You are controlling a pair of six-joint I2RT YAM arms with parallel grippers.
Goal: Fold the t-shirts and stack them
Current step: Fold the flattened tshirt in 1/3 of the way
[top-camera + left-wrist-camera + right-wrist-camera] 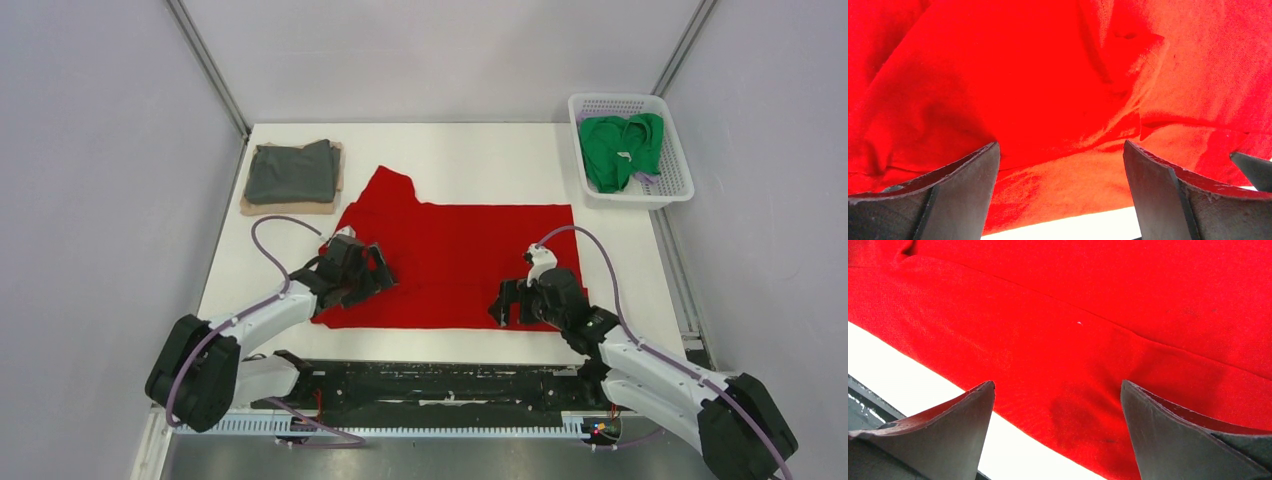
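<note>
Both gaping wide, left end effector (380, 270) and right end effector (508, 303) are hovering with the red shirt (455, 255) edge just beneath them, likely to fold it.

Nothing to read here: no words, labels, brand marks or numbers can be made out in any of the three views.
</note>
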